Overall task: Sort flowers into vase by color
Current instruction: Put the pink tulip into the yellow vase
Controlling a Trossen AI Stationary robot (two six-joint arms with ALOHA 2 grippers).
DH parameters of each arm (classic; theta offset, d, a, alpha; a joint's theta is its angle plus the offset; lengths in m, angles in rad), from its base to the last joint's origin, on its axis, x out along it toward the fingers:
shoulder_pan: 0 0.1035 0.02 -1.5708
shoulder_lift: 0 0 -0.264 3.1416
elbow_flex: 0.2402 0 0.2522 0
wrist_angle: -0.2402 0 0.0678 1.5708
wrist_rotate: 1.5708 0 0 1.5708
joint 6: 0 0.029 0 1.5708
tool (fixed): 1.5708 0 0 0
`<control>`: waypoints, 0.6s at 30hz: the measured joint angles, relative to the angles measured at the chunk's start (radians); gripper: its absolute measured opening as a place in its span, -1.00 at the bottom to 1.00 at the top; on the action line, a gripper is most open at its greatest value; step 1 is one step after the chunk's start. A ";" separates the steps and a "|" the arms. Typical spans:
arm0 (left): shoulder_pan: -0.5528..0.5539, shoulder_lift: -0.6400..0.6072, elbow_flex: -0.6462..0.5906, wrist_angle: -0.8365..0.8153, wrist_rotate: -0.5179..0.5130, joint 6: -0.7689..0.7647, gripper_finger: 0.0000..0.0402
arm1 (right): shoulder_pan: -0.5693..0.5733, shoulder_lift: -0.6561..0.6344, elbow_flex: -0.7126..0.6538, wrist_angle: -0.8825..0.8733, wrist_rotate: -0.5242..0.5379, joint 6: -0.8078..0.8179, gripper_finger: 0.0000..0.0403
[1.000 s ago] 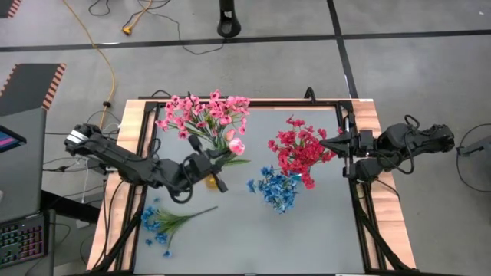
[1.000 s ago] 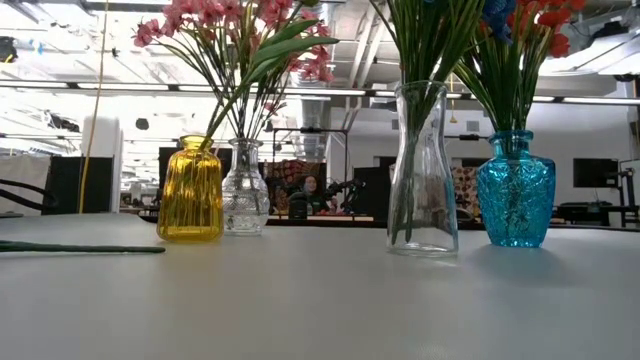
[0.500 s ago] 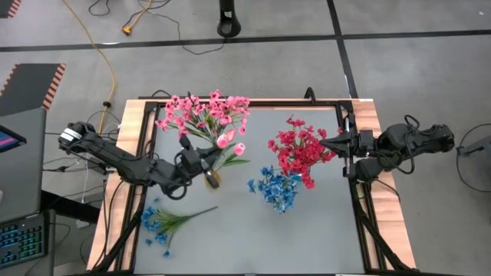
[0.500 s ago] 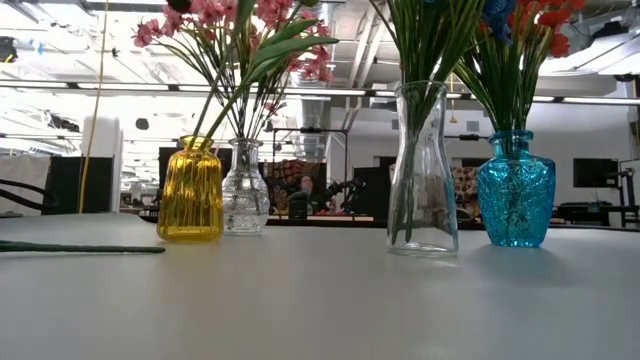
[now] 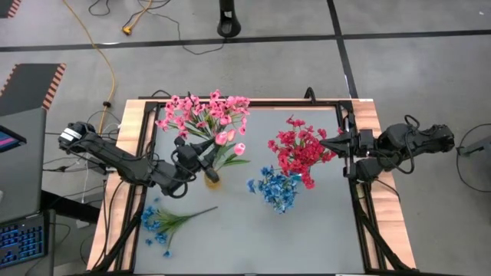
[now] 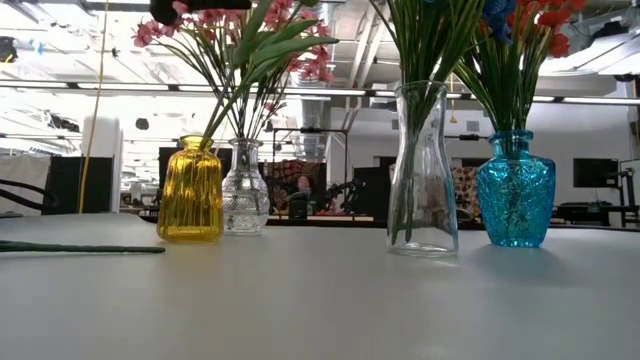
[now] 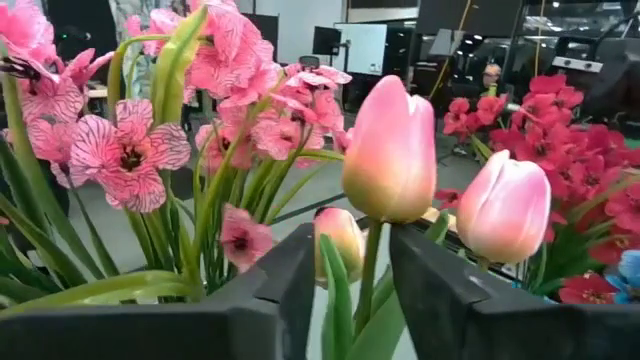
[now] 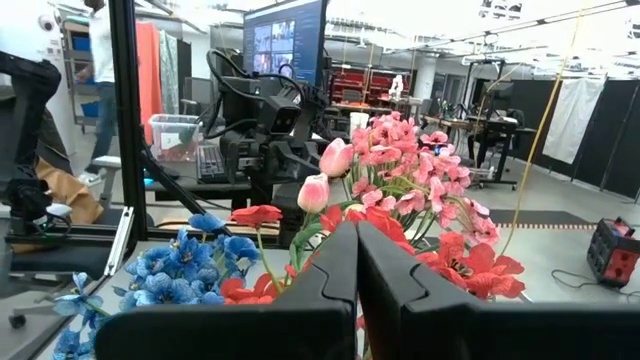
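Two grippers: left gripper (image 7: pixel 350 300) parted around pink tulip sprig (image 7: pixel 392 150); right gripper (image 8: pixel 357 262) closed, empty.

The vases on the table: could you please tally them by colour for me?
Yellow vase: 1
Small clear vase and tall clear vase: 2
Blue vase: 1
Total: 4

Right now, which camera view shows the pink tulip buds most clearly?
The left wrist view: the pink tulip buds fill the frame, just beyond the left gripper, whose fingers stand apart around the stem. The high view shows them small above the yellow vase. The right wrist view shows them distant; the low view only their stems.
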 joint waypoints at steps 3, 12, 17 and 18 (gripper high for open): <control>-0.012 0.000 0.000 -0.002 -0.002 0.000 -0.26 | 0.000 0.000 0.000 0.000 0.000 0.000 -0.85; -0.122 -0.017 0.001 -0.003 -0.166 0.116 -0.03 | 0.000 0.000 0.000 -0.001 0.000 0.001 -0.85; -0.202 -0.031 0.002 0.000 -0.217 0.099 -0.02 | 0.000 0.000 0.000 -0.004 0.000 0.001 -0.85; -0.218 -0.032 0.002 -0.004 -0.217 0.091 -0.02 | 0.000 0.000 0.000 -0.004 0.000 0.001 -0.85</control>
